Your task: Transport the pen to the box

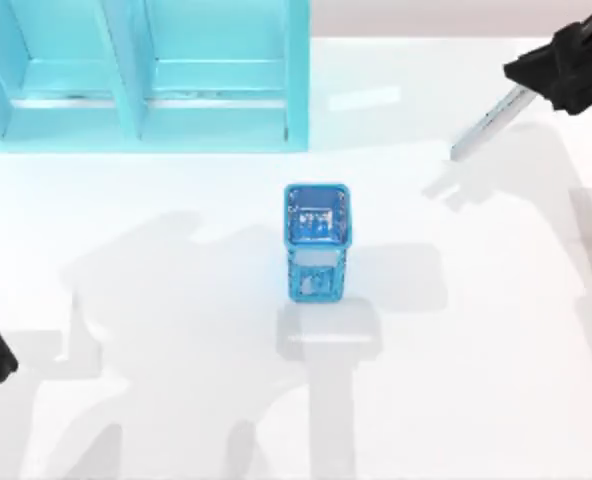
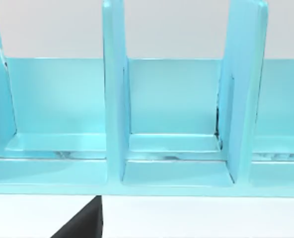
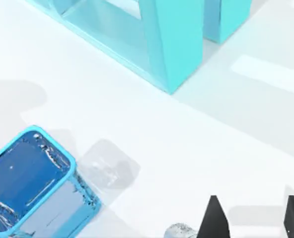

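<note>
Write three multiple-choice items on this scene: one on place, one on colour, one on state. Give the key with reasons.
1. Where is the slim silver-grey pen with black cap?
A. in the small blue box
B. held aloft at the table's far right
C. on the rack

2. What colour is the large partitioned rack?
A. light turquoise
B. red
C. black

3. The small blue open-topped box is:
A. tipped over
B. upright
C. lifted

Key: 1 B, the right tool grips its cap; 2 A, it looks turquoise in each view; 3 B, its mouth faces up.
</note>
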Controlling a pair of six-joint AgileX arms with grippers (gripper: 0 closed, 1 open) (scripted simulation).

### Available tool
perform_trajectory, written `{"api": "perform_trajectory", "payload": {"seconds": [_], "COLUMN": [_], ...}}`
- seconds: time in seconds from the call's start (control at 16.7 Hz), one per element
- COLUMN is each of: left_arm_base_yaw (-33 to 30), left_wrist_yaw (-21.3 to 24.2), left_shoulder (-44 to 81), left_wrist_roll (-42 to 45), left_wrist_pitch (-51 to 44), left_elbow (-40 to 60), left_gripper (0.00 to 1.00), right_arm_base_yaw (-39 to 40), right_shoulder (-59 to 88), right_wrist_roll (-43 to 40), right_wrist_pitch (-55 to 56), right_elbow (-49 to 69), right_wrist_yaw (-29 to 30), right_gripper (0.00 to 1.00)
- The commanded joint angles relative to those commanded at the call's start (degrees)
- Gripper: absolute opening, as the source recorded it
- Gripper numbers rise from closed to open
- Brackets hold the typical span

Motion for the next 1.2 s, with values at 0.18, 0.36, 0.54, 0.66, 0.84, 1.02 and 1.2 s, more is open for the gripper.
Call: {"api": "perform_trajectory", "payload": {"seconds": [0.18,0.36,0.54,0.66,0.84,1.02,1.2], "left_arm_base_yaw": [0.0,0.0,0.0,0.0,0.0,0.0,0.0], "left_wrist_yaw": [0.0,0.0,0.0,0.0,0.0,0.0,0.0], "left_shoulder": [0.0,0.0,0.0,0.0,0.0,0.0,0.0], "left_wrist_roll": [0.0,0.0,0.0,0.0,0.0,0.0,0.0], "left_wrist_pitch": [0.0,0.0,0.0,0.0,0.0,0.0,0.0], "left_elbow": [0.0,0.0,0.0,0.0,0.0,0.0,0.0], "left_gripper": [1.0,1.0,1.0,1.0,1.0,1.0,1.0], "right_arm_base_yaw": [-9.0,-19.7,-29.0,-32.6,-33.7,-33.4,-32.7], "right_shoulder": [-3.1,-7.3,-11.3,-13.3,-14.0,-13.7,-13.6], "right_wrist_roll": [-6.6,-13.8,-19.8,-22.4,-23.2,-23.0,-22.3], "right_wrist_pitch": [-10.7,-23.2,-33.0,-36.6,-37.7,-37.4,-33.9], "right_elbow": [2.1,4.1,5.2,5.3,5.2,4.9,1.3], "right_wrist_yaw": [3.8,8.0,11.9,13.8,14.5,14.5,14.8], "right_gripper": [0.0,0.0,0.0,0.0,0.0,0.0,0.0]}}
